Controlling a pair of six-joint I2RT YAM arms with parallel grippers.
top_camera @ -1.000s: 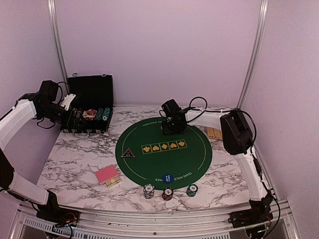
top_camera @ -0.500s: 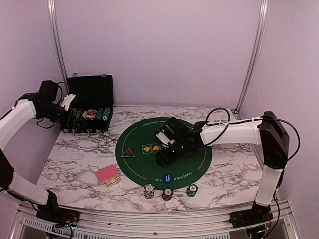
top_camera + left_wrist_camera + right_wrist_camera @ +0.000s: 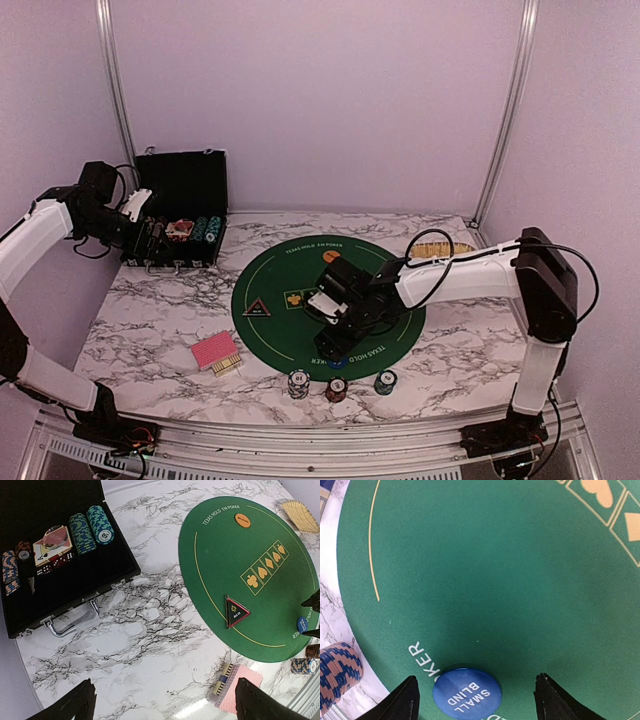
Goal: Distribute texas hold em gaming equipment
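Note:
On the round green mat lie a black triangular button, an orange button and a blue "small blind" button. My right gripper hovers low over the blue button, open, one finger on each side and neither touching it. White, red and teal chip stacks stand at the near edge. Red-backed cards lie left of the mat. My left gripper hangs open and empty by the case.
The black hinged case stands open at the back left with teal chip stacks, cards and dice inside. A tan woven tray sits right of the mat at the back. A striped chip stack stands left of the right fingers.
My right arm has swung from the mat's far side to its near edge, down over the blue button, and its jaws have widened. The left arm has not moved.

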